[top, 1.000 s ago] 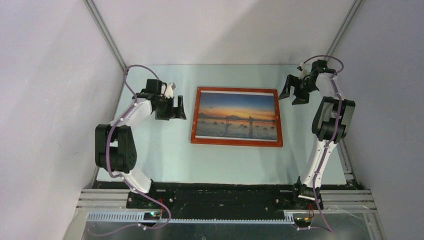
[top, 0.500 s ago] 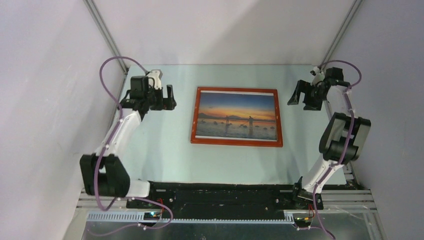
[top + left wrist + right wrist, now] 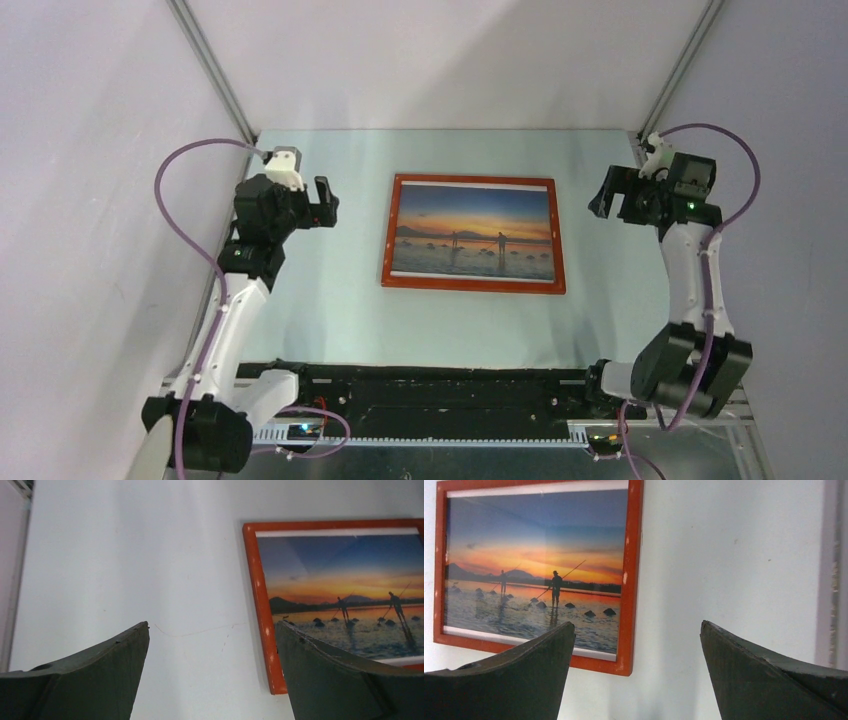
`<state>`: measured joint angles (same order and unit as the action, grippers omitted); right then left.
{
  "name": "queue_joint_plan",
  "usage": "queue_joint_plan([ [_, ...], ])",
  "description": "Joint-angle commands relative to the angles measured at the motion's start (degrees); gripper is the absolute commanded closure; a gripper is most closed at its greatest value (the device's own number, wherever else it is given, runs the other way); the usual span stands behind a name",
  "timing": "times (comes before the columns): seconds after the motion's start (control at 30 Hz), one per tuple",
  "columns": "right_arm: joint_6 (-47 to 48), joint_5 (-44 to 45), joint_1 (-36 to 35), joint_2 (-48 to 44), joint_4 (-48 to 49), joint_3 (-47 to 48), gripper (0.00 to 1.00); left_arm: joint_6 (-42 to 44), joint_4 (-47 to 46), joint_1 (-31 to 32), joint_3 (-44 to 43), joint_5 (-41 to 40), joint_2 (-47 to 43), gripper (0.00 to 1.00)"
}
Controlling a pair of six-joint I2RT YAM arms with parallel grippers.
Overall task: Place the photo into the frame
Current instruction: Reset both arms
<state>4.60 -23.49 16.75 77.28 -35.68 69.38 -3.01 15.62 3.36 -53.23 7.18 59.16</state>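
Lying flat: sunset photo (image 3: 473,230) inside the orange-brown frame (image 3: 470,287), mid-table (image 3: 330,300).
Left gripper (image 3: 318,205): fingers spread, left of frame, apart.
Right gripper (image 3: 612,198): fingers spread, right of frame, apart.

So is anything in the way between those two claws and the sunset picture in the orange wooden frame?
Nothing visible. The sunset photo lies inside the thin orange-brown wooden frame, flat on the pale table. The left gripper and right gripper hang open on either side, with only table surface between.
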Motion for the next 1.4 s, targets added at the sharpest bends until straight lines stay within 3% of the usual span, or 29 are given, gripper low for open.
queue_joint_plan([
  [0.0, 1.5, 3.3, -1.1, -8.6, 3.6, -2.6, 0.01, -0.1, -5.3, -0.4, 1.2, -3.9, -5.0, 0.0],
  [0.27, 3.3, 6.1, -2.0, -21.9, 6.9, -9.0, 0.01, 4.2, -5.4, -0.4, 2.6, -10.1, -12.8, 0.0],
  [0.43, 3.8, 7.2, -1.6, -28.0, 9.3, -14.8, 0.01, 1.4, -5.4, -0.4, 3.6, -14.6, -16.8, 0.0],
  [0.7, 5.5, 11.0, -1.0, -40.4, 6.1, -20.7, 0.01, 0.8, -5.4, -0.4, 5.9, -13.5, -21.9, 0.0],
  [0.87, 9.2, 6.4, -0.9, -47.3, 1.8, -23.4, 0.01, -0.1, -5.4, -0.4, 9.7, -11.9, -25.9, 0.0],
  [1.0, 5.5, 9.1, -0.5, -53.5, 2.3, -26.8, 0.01, -3.3, -6.4, -0.4, 12.6, -15.3, -26.4, 0.0],
  [1.37, 4.0, 3.3, 0.6, -57.6, 2.3, -29.1, 0.0, -3.2, -14.3, -0.4, 19.3, -15.9, -28.7, 0.0],
])
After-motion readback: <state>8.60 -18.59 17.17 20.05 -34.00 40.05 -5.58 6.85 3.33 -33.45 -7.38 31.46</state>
